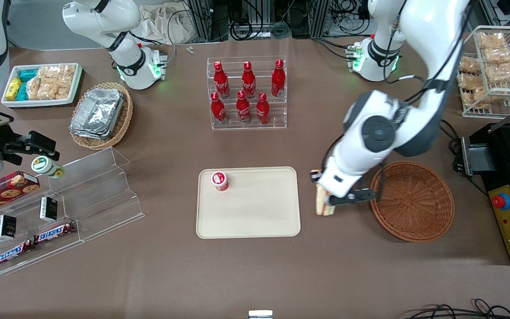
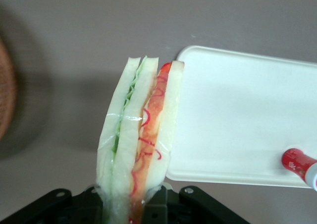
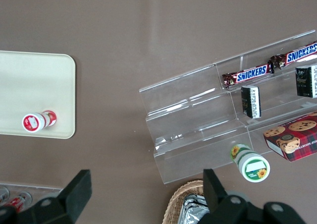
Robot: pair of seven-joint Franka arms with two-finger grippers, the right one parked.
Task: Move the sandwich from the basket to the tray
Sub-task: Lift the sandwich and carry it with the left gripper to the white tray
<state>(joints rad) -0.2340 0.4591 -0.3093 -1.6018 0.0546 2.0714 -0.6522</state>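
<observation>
Now sandwich [image 2: 141, 135] in tool [image 2: 130, 199] fingers

sandwich [image 1: 323, 204]: gripper-held [image 1: 331, 201], between basket [image 1: 414, 201] and tray [image 1: 248, 204] | basket: empty

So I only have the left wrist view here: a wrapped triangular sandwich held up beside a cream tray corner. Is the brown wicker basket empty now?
Observer: Yes. In the front view the round reddish-brown wicker basket holds nothing; the triangular white-bread sandwich hangs between it and the flat cream rectangular tray.
Operator: Is the sandwich over the tray yet?
Observer: No. The tool, shut on it, is above bare table just off the tray's edge.
Operator: What is that red thing on the tray?
Observer: A small red-and-white cylindrical container, standing near the tray corner farther from the front camera, toward the parked arm's end.
</observation>
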